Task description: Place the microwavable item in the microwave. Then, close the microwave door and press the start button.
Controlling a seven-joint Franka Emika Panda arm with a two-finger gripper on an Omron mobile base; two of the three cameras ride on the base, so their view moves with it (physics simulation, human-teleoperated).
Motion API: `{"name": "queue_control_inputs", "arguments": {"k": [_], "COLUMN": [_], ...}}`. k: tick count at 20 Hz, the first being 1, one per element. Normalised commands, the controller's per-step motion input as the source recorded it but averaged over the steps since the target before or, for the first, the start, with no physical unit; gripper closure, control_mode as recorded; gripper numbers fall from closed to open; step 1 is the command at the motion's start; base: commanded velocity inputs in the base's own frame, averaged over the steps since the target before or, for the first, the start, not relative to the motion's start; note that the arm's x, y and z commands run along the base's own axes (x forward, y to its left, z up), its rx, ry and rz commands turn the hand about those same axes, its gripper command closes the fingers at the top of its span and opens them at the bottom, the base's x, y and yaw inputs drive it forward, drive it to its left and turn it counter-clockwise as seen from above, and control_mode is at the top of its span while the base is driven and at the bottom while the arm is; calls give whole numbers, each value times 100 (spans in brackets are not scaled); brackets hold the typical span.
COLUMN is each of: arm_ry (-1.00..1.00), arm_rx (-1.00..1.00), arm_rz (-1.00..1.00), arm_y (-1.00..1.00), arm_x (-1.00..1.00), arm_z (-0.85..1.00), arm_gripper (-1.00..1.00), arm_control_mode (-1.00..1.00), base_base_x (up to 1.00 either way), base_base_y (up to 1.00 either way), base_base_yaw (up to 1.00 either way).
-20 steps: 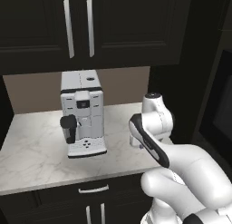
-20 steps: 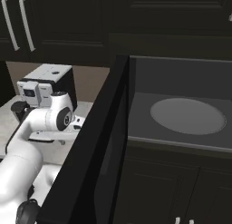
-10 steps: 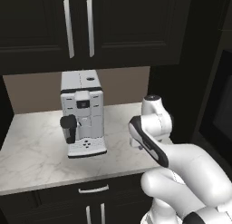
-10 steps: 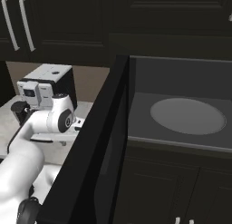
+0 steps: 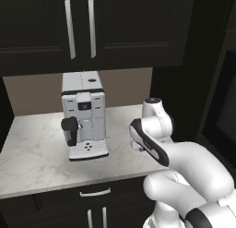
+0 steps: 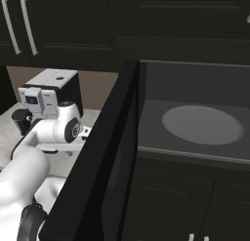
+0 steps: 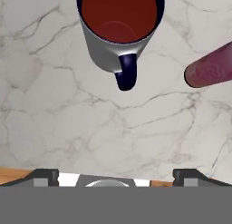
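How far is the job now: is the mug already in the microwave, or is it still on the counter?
Done: nothing yet, though the microwave door stands open and the turntable is bare. In hand: the gripper is over the counter short of the mug, jaws open, holding nothing; the mug stands on the marble counter beside the pink bottle. Left: grasp the mug, put it inside, close the door, press start.

White mug [image 7: 118,30] with dark red inside and navy handle, pink bottle [image 7: 210,70], grey-veined white marble counter [image 7: 59,114].

White mug [image 7: 118,30] upright on marble; microwave door [image 6: 105,157] open.
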Motion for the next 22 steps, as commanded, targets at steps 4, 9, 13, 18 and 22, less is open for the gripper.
{"name": "queue_control_inputs", "arguments": {"k": [4, 9, 13, 18, 22], "arm_ry": [0, 0, 0, 0, 0], "arm_rx": [0, 0, 0, 0, 0], "arm_rz": [0, 0, 0, 0, 0], "arm_y": [1, 0, 0, 0, 0], "arm_x": [18, 15, 10, 4, 1], "arm_z": [-10, -17, -18, -18, -19], "arm_gripper": [-100, -100, -100, -100, -100], "arm_control_mode": [-100, -100, -100, -100, -100], "base_base_x": [0, 0, 0, 0, 0], "base_base_y": [0, 0, 0, 0, 0], "base_base_yaw": [0, 0, 0, 0, 0]}}
